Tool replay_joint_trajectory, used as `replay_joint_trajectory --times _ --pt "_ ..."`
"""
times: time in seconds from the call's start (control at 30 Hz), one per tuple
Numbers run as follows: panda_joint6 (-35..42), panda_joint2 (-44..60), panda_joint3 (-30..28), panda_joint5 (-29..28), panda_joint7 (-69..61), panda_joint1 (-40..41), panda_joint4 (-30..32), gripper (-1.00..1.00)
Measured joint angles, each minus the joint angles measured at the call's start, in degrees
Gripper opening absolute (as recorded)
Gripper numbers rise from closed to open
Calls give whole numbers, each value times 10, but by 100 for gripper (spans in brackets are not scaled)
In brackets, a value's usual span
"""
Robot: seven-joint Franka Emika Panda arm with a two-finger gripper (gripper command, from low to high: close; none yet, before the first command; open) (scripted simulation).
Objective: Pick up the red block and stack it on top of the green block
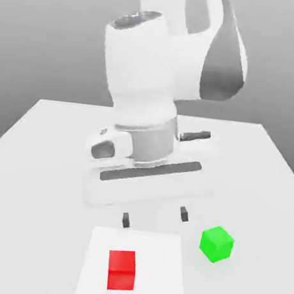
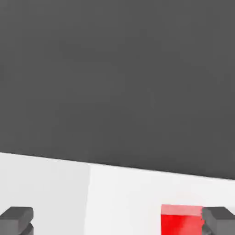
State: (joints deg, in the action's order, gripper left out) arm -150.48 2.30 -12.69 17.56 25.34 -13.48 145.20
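Gripper (image 1: 154, 217) wide, empty, above table (image 1: 38, 163); red block (image 1: 122, 269) not yet grasped.
Rigid matte cube, likely light: pinch opposite flat sides mid-height, then onto green block (image 1: 217, 243).

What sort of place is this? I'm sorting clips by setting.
Likely a simulated tabletop test scene: a plain white table against a blank grey backdrop, bearing just a red block and a green block, with an open gripper above.
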Motion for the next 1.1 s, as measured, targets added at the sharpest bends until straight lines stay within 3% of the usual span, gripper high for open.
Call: replay_joint_trajectory --times 0.17,0.43,0.47,0.7,0.97,1.1 --pt "-57 56 -31 -102 58 -8 31 0" --pt "-145 162 18 -47 15 30 17 0" --pt "-151 171 25 -41 10 35 16 -100" --pt "-150 170 25 -43 12 35 16 -100" --pt "-70 69 -18 -118 67 7 33 -100" --pt "-45 39 9 -131 -36 -4 50 -100"
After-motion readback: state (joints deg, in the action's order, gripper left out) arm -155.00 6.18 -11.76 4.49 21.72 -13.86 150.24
